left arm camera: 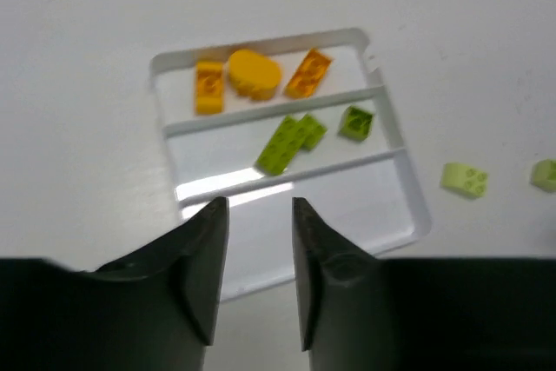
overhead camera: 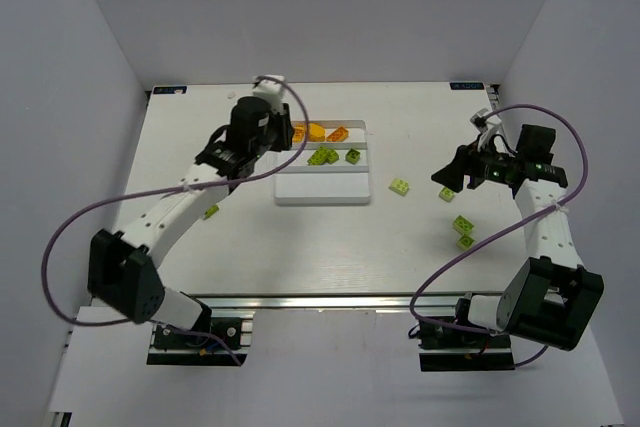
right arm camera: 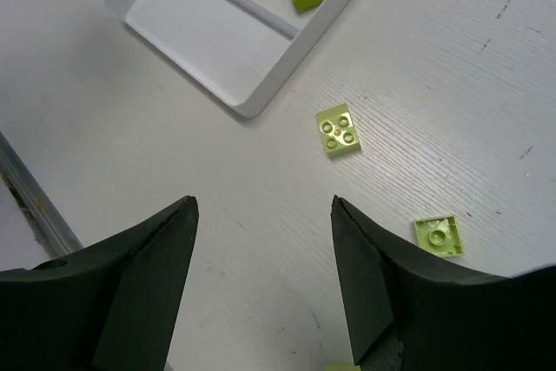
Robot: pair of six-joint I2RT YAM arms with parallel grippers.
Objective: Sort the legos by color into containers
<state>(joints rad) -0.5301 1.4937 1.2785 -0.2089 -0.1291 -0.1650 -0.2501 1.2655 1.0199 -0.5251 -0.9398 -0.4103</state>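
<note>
The white tray [overhead camera: 322, 193] has three long containers. The far one holds three orange legos [left arm camera: 254, 74]. The middle one holds lime and darker green legos [left arm camera: 282, 143]. My left gripper [left arm camera: 259, 203] hovers over the tray's far left corner, its jaws a narrow gap apart with nothing between them. My right gripper [right arm camera: 263, 202] stands wide open over bare table right of the tray [right arm camera: 252, 106]. A lime lego [right arm camera: 339, 129] lies just ahead of it and another [right arm camera: 439, 235] beside its right finger.
Loose green legos lie on the table: one [overhead camera: 399, 186] right of the tray, three [overhead camera: 462, 224] near the right arm, and one [overhead camera: 211, 211] under the left arm. White walls enclose the table on three sides.
</note>
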